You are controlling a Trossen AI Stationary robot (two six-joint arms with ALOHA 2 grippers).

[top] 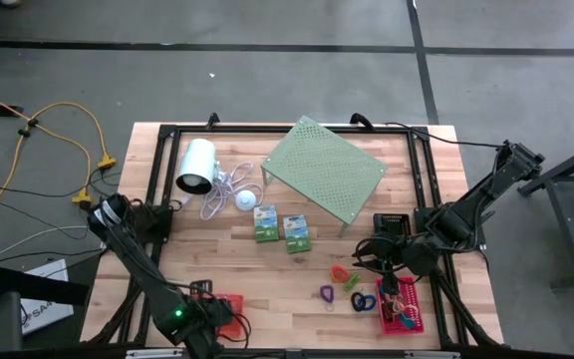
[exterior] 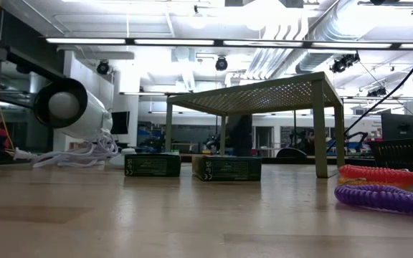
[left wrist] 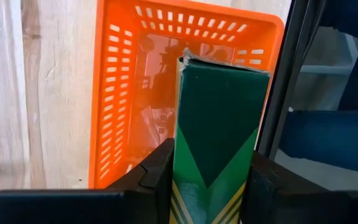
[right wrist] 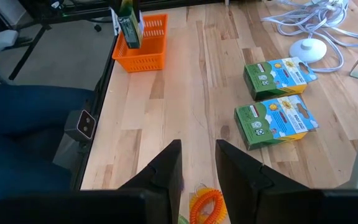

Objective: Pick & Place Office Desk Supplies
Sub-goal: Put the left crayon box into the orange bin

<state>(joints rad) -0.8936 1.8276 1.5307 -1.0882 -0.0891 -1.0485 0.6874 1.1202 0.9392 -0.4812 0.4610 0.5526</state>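
The left gripper [left wrist: 209, 180] is clamped on a green box [left wrist: 219, 124], held upright above the orange basket [left wrist: 123, 93] at the table's [top: 267, 274] front edge near the left corner. The box is cardboard, dark green with a lighter chevron and yellow stripes at its lower end. The basket is moulded plastic with slotted walls; its contents cannot be told.

The right gripper [right wrist: 199, 163] hangs over the front right part of the table, fingers slightly parted with nothing between them. An orange coil [right wrist: 205, 204] lies just below its fingertips.

Two green-white boxes [top: 281, 227] lie flat side by side at mid-table, apart from each other. Behind them stand a pale green perforated shelf [top: 323, 168] on thin legs and a white cylinder [top: 195, 167] on its side with a looped white cord [top: 222, 187].

Near the front right corner a pink mesh basket [top: 401, 307] holds several small coloured items. A black mesh basket [top: 391, 222] sits behind it, partly under the right arm. Purple and blue loops [top: 345, 297] lie on the bare wood just left of the pink basket.
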